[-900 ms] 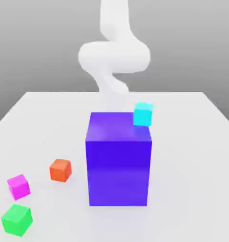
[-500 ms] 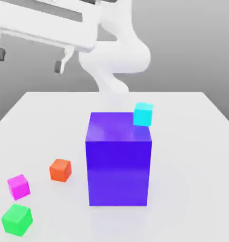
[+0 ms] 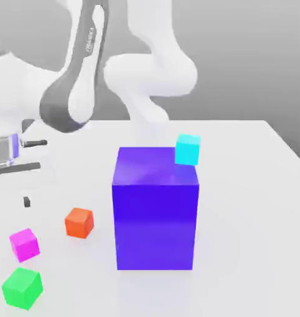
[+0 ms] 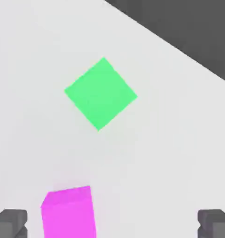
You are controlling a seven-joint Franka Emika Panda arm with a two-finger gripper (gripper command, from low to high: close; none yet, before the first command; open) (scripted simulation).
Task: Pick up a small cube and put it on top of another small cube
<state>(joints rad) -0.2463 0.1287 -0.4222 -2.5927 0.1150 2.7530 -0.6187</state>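
The pink cube (image 3: pixel 25 245) sits on the worktop (image 3: pixel 258 217) toward the exterior view's left, on the near side, its faces turned at a slant. Just beside it, nearer and slightly further left, is the green cube (image 3: pixel 22 288), with a gap between the two. The orange-red cube (image 3: pixel 79 223) stands a little to the right of the pink one and farther back, apart from both. The pincer (image 4: pixel 112 225) is released, its tips spread wide with nothing gripped; in the hand view the pink cube shows between them, closer to one tip, and the green cube lies beyond it. Further right, around the middle of the scene, a big blue block (image 3: pixel 155 210) stands upright. At the far right part of its top is the cyan cube (image 3: pixel 188 150). The white arm (image 3: pixel 149 74) rises behind the block and reaches round to the left.
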